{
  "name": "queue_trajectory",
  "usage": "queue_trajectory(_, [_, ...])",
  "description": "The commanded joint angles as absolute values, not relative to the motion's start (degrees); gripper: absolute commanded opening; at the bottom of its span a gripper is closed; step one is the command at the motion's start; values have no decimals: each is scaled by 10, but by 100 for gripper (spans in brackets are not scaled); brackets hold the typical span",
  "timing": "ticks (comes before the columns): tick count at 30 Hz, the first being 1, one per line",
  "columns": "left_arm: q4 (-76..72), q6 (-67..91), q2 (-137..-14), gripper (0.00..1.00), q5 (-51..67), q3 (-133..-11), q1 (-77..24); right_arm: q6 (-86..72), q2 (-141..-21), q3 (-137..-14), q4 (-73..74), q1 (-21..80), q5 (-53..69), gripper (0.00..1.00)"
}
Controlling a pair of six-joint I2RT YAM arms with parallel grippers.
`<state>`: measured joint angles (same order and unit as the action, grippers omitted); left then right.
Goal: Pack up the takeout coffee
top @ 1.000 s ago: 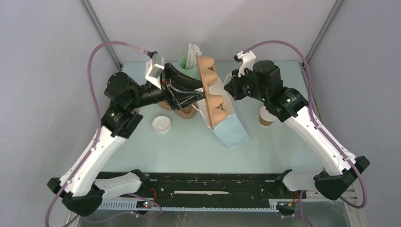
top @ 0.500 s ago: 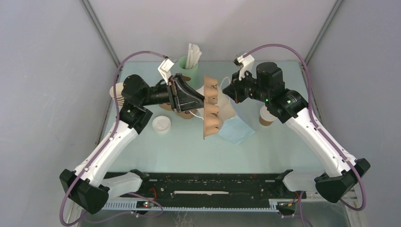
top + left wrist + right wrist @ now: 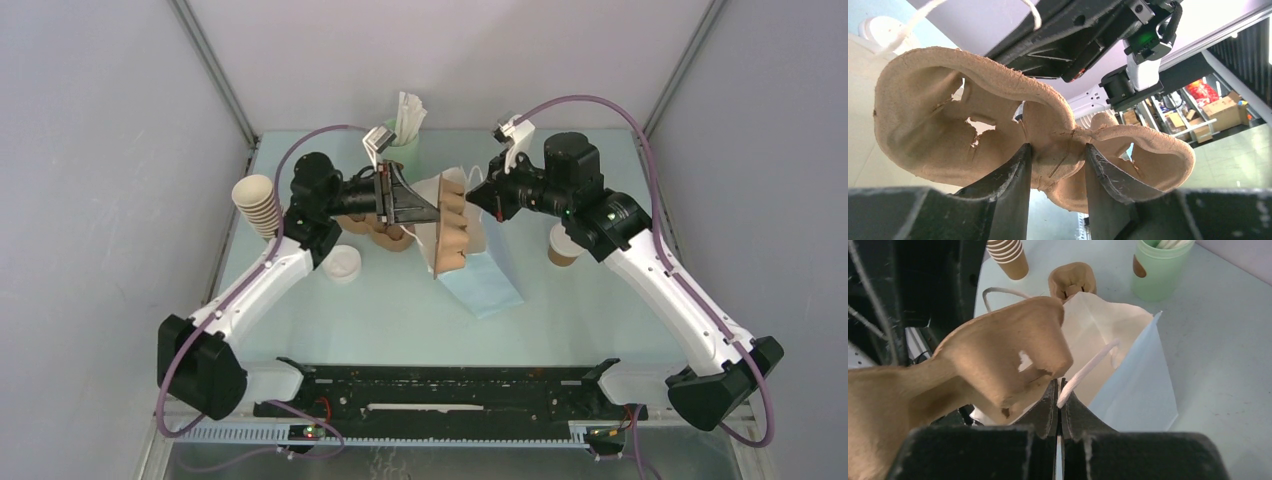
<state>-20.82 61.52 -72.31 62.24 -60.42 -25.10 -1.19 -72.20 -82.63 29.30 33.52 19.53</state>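
The takeout coffee [image 3: 560,247], a small brown cup with a white lid, stands on the table partly hidden under my right arm. My left gripper [image 3: 1055,161] is shut on the middle ridge of a brown pulp cup carrier [image 3: 963,115] and holds it on edge over the mouth of the pale blue paper bag [image 3: 488,285]. In the top view that left gripper [image 3: 432,208] reaches in from the left. My right gripper [image 3: 1058,390] is shut on the bag's white cord handle [image 3: 1088,367] and holds the bag [image 3: 1128,375] open. The carrier [image 3: 998,357] hangs over the opening.
A tall stack of brown cups [image 3: 258,205] stands at the left edge and a mint-green cup with white sticks [image 3: 400,135] at the back. A loose white lid [image 3: 342,264] and more pulp carriers [image 3: 385,237] lie left of the bag.
My left arm has swung the carrier down toward the bag's mouth, uncovering the cup stack. The bag has shifted slightly. The right gripper has kept its hold.
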Motion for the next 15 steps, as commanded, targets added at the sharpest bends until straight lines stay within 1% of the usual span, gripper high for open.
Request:
queue_trajectory(1, [-272,642,-721,0,659,-614,-243,15,-702,-815,268,330,237,0])
queue_trajectory(2, [-250,625,-717,0,658,-618,-243,18,-701,-811,265,329,244,0])
queue_trajectory(5, [-125,530,-712,0,649,-630,-243,33,-700,-804,258,328,284,0])
queue_trajectory(13, [-9,431,-701,0,606,-612,-252,72,-707,-806,246,320,359,0])
queue_trajectory(15, [76,376,-706,0,580,-637,-259,86,-712,-811,250,320,369,0])
